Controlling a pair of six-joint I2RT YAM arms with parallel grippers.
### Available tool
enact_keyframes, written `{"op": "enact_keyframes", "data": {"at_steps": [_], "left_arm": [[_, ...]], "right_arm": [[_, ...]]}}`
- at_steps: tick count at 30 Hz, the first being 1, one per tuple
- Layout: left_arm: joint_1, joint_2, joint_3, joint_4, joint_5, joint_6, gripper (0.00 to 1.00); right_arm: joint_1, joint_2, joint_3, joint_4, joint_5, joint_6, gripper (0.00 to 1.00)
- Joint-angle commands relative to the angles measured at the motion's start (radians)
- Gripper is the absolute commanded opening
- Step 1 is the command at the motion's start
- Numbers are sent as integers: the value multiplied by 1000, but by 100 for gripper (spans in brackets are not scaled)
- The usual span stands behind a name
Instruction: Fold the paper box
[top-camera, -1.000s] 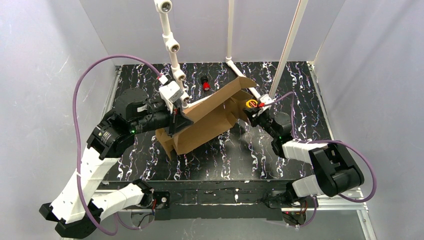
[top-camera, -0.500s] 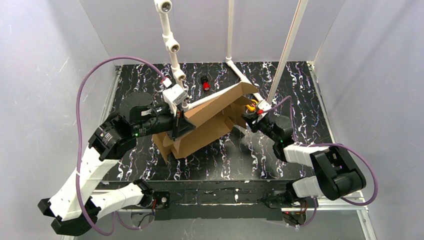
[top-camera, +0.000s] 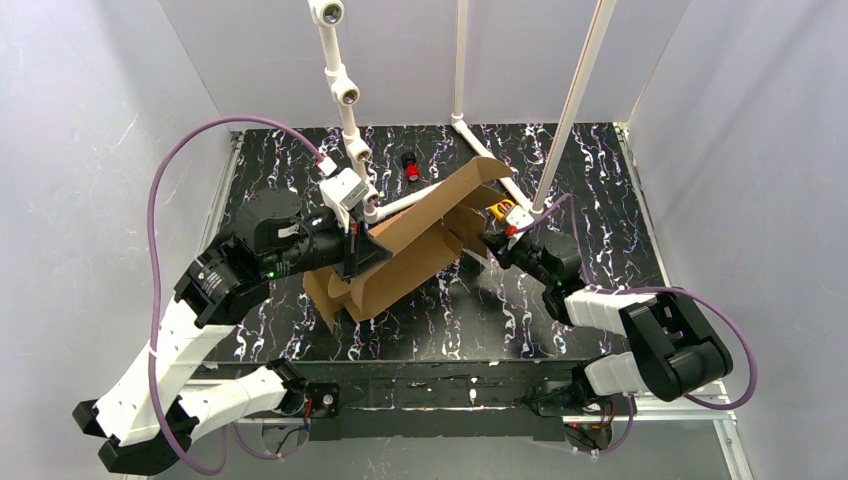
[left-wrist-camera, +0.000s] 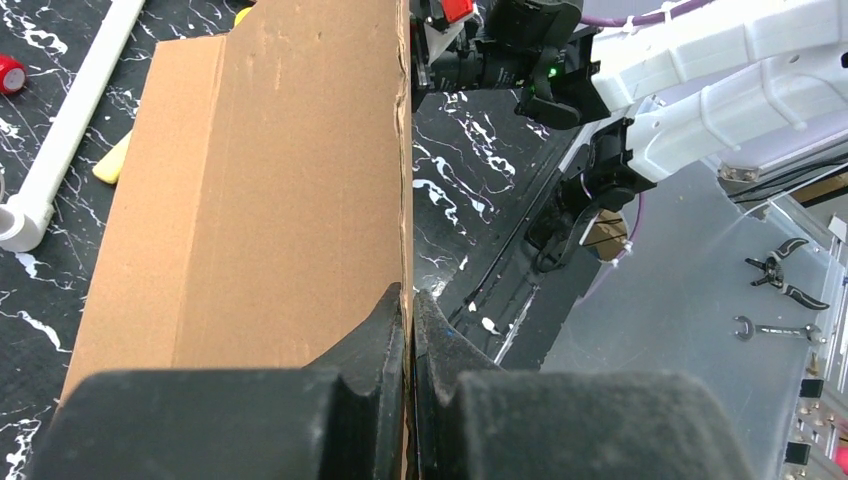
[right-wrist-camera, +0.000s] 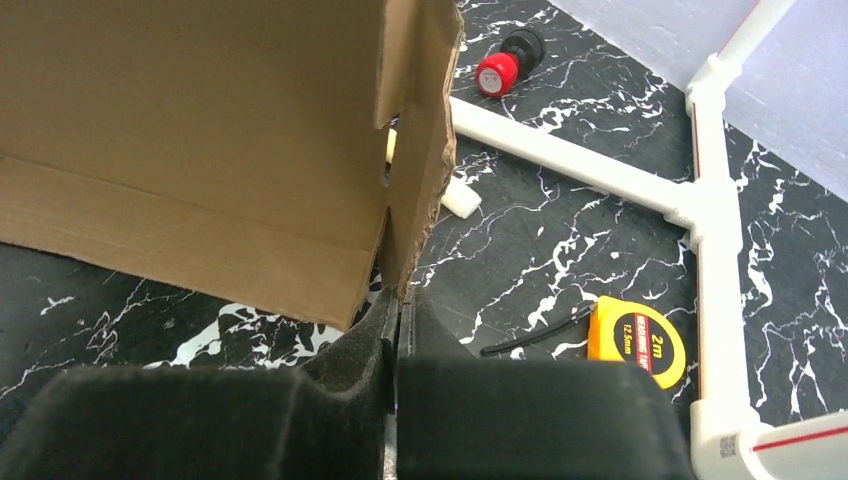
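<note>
The paper box is a brown cardboard sheet, part folded, held off the black marbled table between both arms. My left gripper is shut on its left long edge; in the left wrist view the fingertips pinch the thin edge of the cardboard panel, with my right gripper by the far end. My right gripper is shut on the lower corner of an end flap. In the right wrist view my right gripper clamps that corner, with the box's inner wall to the left.
A yellow tape measure lies on the table just behind the right gripper. A red-capped black item sits near the back. White pipe frame legs cross the table behind the box.
The right gripper has moved nearer with the flap. The box has shifted slightly left, and its lower left corner has dropped toward the table. Both grips have held.
</note>
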Motion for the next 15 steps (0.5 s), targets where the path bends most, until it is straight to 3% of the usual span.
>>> {"op": "enact_keyframes", "data": {"at_steps": [1, 10, 15], "left_arm": [[-2, -20, -19, 42, -41, -13, 0], [-5, -11, -32, 28, -58, -5, 0], [-5, 0, -21, -12, -54, 12, 0]], "right_arm": [[41, -17, -14, -96, -26, -78, 6], [102, -18, 0, -116, -18, -132, 11], [112, -8, 24, -141, -17, -132, 21]]}}
